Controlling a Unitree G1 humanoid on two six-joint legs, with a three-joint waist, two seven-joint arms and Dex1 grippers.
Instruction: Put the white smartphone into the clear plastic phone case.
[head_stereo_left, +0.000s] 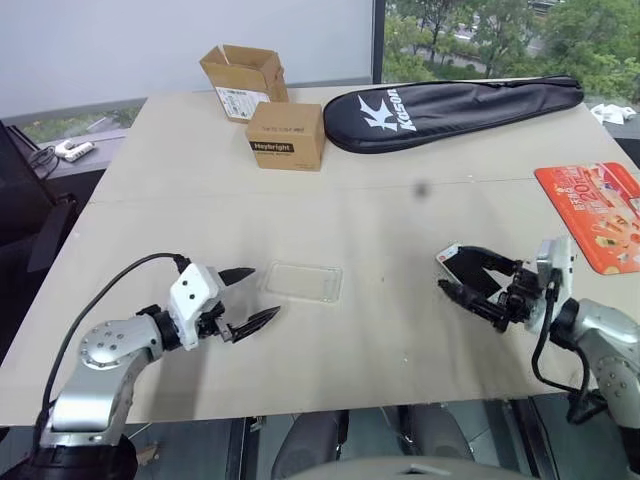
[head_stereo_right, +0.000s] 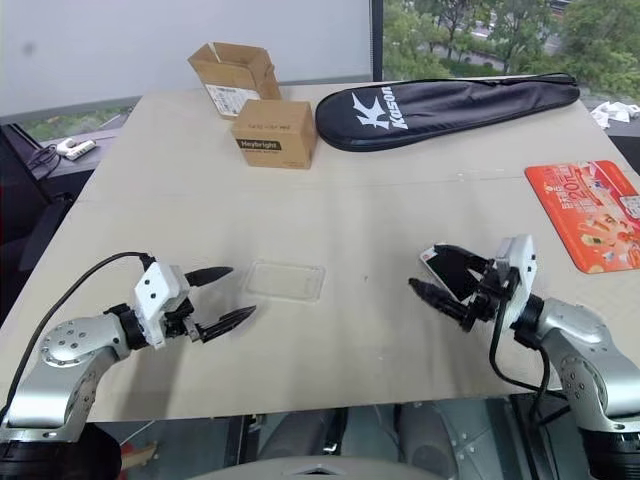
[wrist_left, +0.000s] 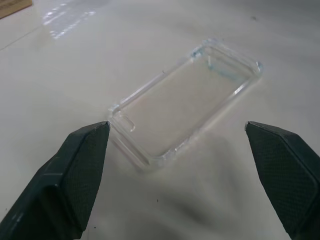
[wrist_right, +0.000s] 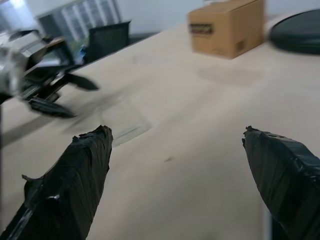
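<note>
the white smartphone (head_stereo_left: 452, 263) shows as a pale corner well off to the right of the clear plastic phone case (head_stereo_left: 302, 281), right at my right gripper (head_stereo_left: 448, 276). that gripper's fingers are spread wide, and its own wrist view has nothing between them, so i can't tell whether the phone lies on the table (head_stereo_left: 380, 210) or leans on a finger. the case lies flat, hollow side up, with my left gripper (head_stereo_left: 264, 291) just to its left, fingers apart and not touching it. my worry: the case is light and nothing pins it, so a phone pressed in at an angle would likely skid it away, and a loose hold on the phone could drop it short of the case.
</note>
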